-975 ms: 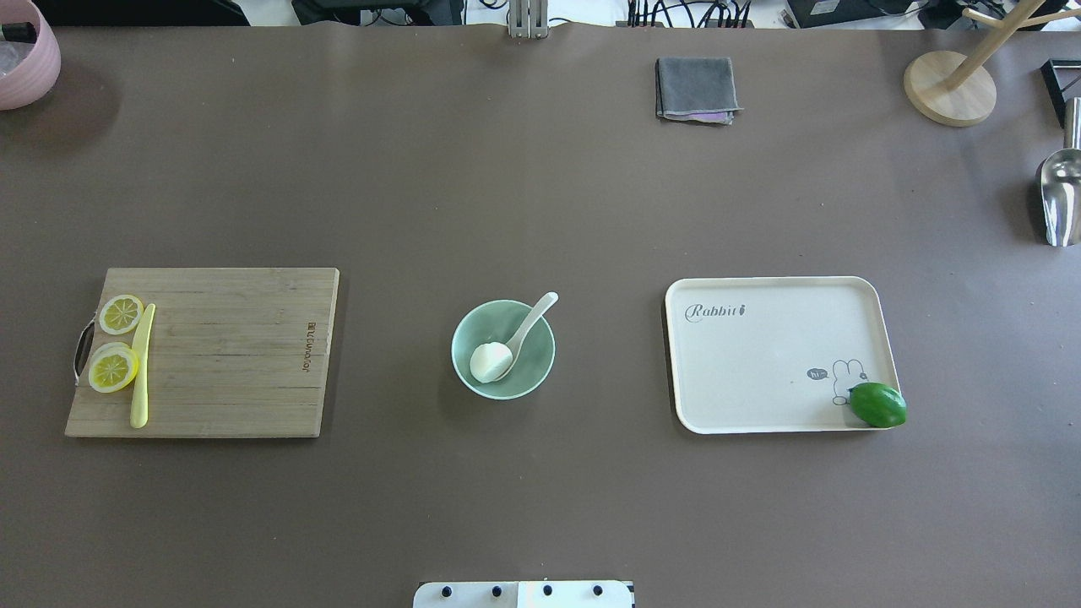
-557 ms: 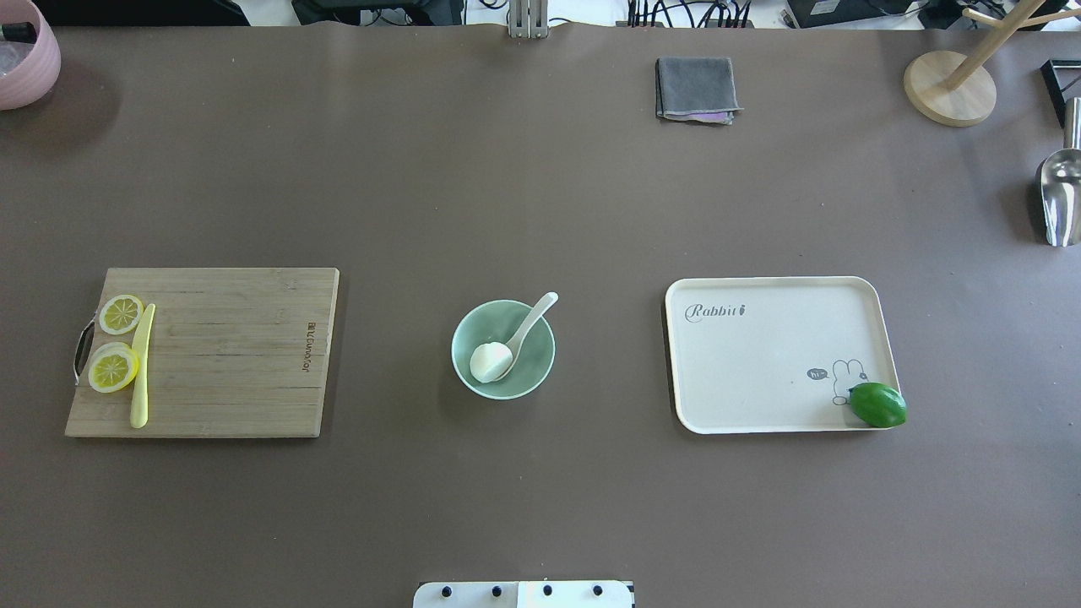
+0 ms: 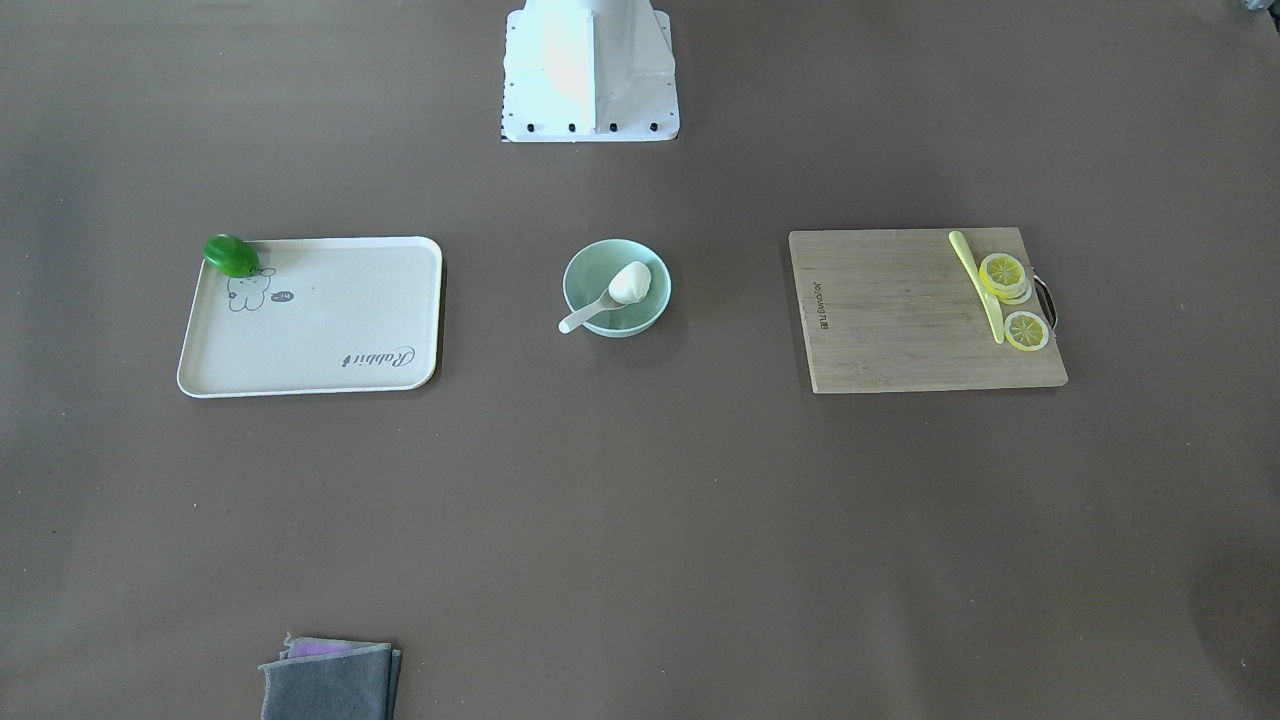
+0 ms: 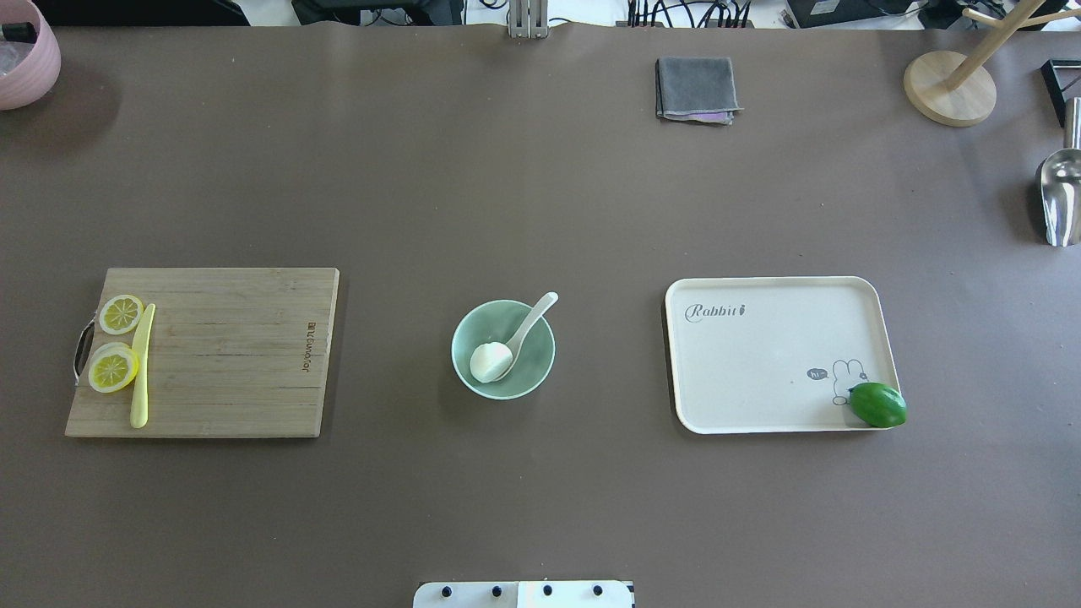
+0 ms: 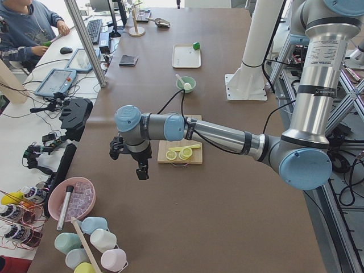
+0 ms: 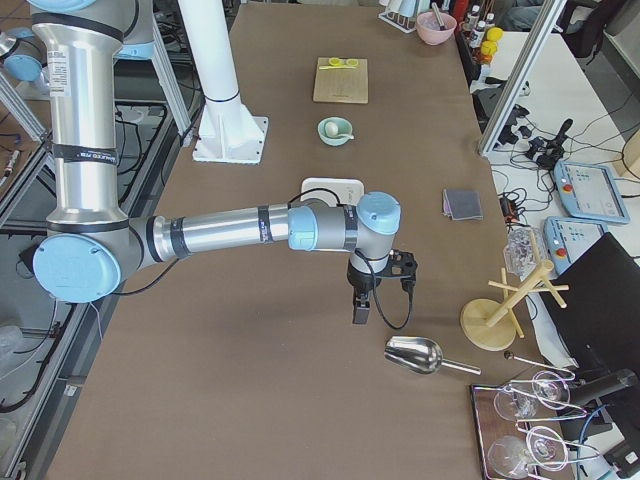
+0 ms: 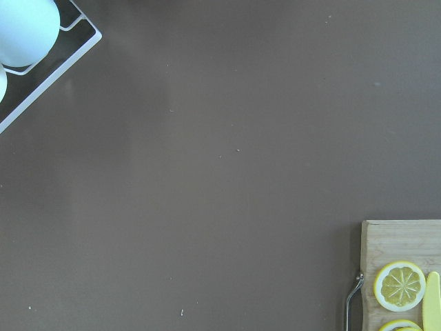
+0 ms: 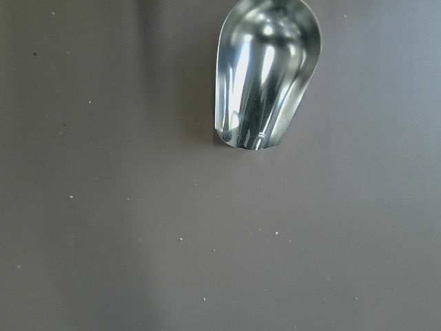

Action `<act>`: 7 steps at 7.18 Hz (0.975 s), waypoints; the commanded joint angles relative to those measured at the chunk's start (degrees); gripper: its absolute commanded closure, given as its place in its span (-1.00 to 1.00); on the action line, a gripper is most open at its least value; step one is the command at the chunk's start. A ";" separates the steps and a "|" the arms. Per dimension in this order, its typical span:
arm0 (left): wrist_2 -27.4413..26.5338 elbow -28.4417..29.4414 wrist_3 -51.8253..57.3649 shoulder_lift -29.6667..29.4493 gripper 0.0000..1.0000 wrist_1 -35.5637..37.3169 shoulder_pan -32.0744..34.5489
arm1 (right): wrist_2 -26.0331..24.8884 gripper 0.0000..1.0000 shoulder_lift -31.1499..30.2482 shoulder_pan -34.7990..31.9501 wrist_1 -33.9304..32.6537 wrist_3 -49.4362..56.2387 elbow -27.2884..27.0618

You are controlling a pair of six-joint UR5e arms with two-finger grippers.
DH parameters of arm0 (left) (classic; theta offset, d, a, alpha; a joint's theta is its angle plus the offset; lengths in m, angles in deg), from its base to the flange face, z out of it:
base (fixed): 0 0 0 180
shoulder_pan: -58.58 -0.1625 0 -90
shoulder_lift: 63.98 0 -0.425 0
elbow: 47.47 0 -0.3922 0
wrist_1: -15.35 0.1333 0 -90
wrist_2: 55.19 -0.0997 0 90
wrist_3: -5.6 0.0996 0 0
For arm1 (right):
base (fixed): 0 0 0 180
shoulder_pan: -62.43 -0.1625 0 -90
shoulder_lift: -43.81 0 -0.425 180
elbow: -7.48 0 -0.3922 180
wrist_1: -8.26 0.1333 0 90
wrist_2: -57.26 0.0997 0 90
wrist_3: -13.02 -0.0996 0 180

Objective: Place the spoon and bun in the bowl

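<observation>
**At table centre: 1 bun, 1 spoon, both in 1 bowl**

Mid-table, you have 1 mint-green bowl point(image 4: 534, 365) w/ 1 white bun point(image 4: 486, 362) lying inside, on the robot's near-left side of it. 1 white spoon point(image 4: 529, 324) has its scoop in the bowl, touching the bun. Its handle leans over the far-right rim & sticks out past it.

On the robot's left, 1 wooden cutting board point(image 4: 228, 355) carries at least 2 lemon slices point(image 4: 122, 314) & 1 long yellow-green utensil point(image 4: 141, 368) just beside them. On the robot's right, 1 cream tray point(image 4: 760, 363) has 1 green fruit point(image 4: 877, 404) at its near right corner. Along the far edge: 1 folded grey cloth point(image 4: 696, 88), 1 wooden stand point(image 4: 950, 87), 1 metal scoop point(image 4: 1059, 198), 1 pink bowl point(image 4: 25, 59).

Both arms reach out wide, well apart from the mint bowl. Left gripper point(image 5: 141, 169) hangs over bare table beyond the board's handle end. Right gripper point(image 6: 360, 313) hangs near the scoop. Each claw shows in a side view only, so you can't tell if its fingers are spread or closed.
</observation>
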 commanded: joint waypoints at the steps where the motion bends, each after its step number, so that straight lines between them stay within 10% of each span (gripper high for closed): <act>1: 0.06 -0.17 -0.11 0.19 -0.97 -0.08 -0.03 | -1.60 -1.00 0.99 0.77 0.05 -0.25 -0.04; 7: 0.06 -1.14 0.41 0.37 -0.97 -1.48 0.06 | -1.08 -1.00 1.78 1.04 -0.04 -0.25 -0.39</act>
